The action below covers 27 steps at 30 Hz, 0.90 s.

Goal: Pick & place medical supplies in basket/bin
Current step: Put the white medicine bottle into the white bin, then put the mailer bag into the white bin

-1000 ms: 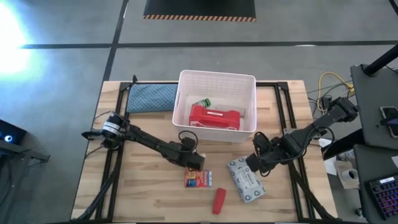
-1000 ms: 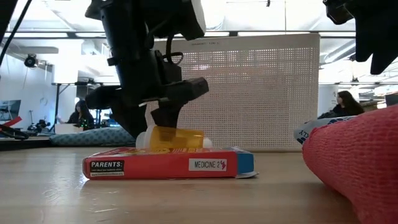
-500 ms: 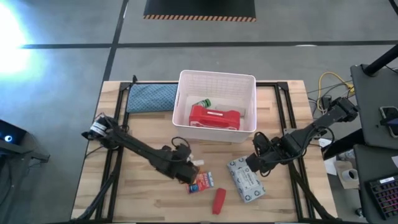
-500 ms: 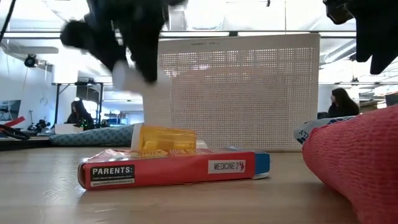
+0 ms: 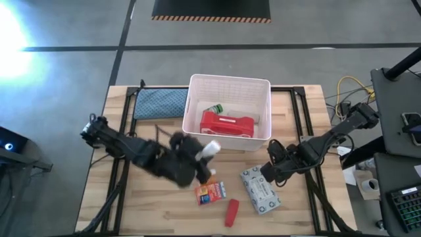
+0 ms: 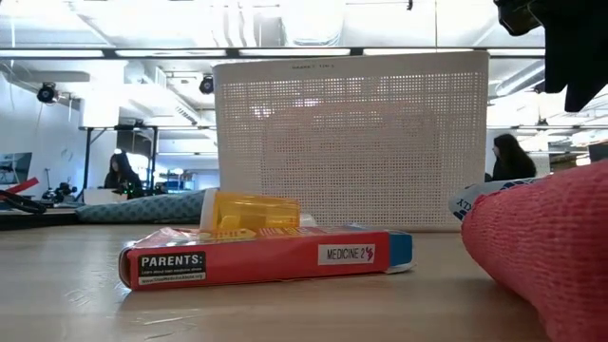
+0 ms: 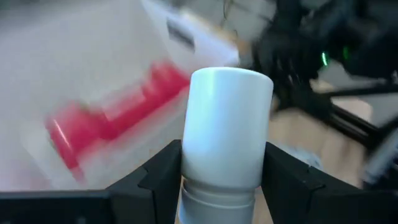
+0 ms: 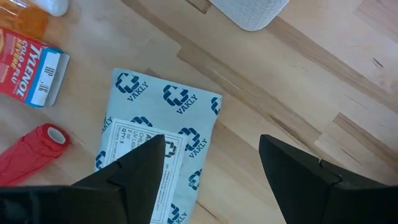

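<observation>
My left gripper (image 5: pixel 202 154) is raised over the table just near of the white slotted bin (image 5: pixel 263 89) and is shut on a white bottle (image 5: pixel 212 149). In the bin lie the red case (image 5: pixel 227 125) and the green bottle (image 5: pixel 214 108). On the table are the orange-red box (image 5: pixel 210 192), an orange pill bottle (image 6: pixel 252 211) close behind it, the red tube (image 5: pixel 231 212) and the grey-white soft pack (image 5: pixel 258 189). My right gripper (image 5: pixel 268 172) is open beside the pack's far end, touching nothing. My left gripper pinches the white bottle (image 7: pixel 227 124) between its two fingers (image 7: pixel 163 171), one on each side of its body. The bottle sticks out past the fingertips, rounded end forward. It is lifted clear of the table, in front of the bin's near wall.
A blue-grey folded cloth (image 5: pixel 160 103) lies left of the bin at the far edge. The right wrist view shows the pack (image 8: pixel 158 143), the box (image 8: pixel 31 68) and the red tube (image 8: pixel 31 152) under my open fingers. Bare wood lies at the table's left and near-left.
My left gripper went from the orange-red box up and toward the bin, carrying the white bottle out of the low view. The box was nudged and turned slightly; the orange bottle stayed beside it.
</observation>
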{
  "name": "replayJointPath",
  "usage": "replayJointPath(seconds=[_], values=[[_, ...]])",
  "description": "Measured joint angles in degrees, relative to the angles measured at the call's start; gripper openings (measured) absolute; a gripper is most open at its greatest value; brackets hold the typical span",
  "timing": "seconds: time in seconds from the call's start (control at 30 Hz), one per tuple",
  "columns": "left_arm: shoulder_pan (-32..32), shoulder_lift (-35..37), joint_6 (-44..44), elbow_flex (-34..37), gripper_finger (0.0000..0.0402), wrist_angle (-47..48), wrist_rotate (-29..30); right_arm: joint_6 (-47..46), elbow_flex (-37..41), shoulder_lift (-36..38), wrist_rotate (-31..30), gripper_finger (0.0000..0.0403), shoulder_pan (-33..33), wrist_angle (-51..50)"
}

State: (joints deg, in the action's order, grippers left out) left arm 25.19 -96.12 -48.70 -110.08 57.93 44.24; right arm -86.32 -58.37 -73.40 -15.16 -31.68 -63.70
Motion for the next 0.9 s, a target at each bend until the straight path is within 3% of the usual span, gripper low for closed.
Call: replayJointPath(seconds=[0.1, 0.23, 0.43, 0.5, 0.7, 0.9], values=[[-6.2, -0.2, 13.8, -4.5, 0.0173, -2.3, 0.5, 0.6, 0.0, 0.6, -0.1, 0.0250, 0.0, 0.0], [-16.2, -0.2, 26.6, -5.1, 0.0195, -8.0, -4.4, 0.9, 0.0, 1.5, -1.0, 0.0247, 0.0, 0.0], [-27.1, -0.4, 27.5, -1.3, 0.0221, -12.5, -17.7, 1.1, 0.0, 2.8, -1.6, 0.0241, 0.0, 0.0], [-27.3, 0.0, 26.1, 0.0, 0.0227, -11.9, -19.6, 1.1, 0.0, 3.0, -1.8, 0.0239, -0.1, 0.0], [-25.5, 1.7, 25.7, 0.4, 0.0237, -8.2, -18.4, 3.2, 0.0, 3.3, -3.0, 0.0238, -0.1, -0.1], [-17.2, 3.8, 24.5, 0.5, 0.0238, -1.6, -22.1, 9.1, 0.0, 3.3, 0.1, 0.0238, -0.1, 0.3]])
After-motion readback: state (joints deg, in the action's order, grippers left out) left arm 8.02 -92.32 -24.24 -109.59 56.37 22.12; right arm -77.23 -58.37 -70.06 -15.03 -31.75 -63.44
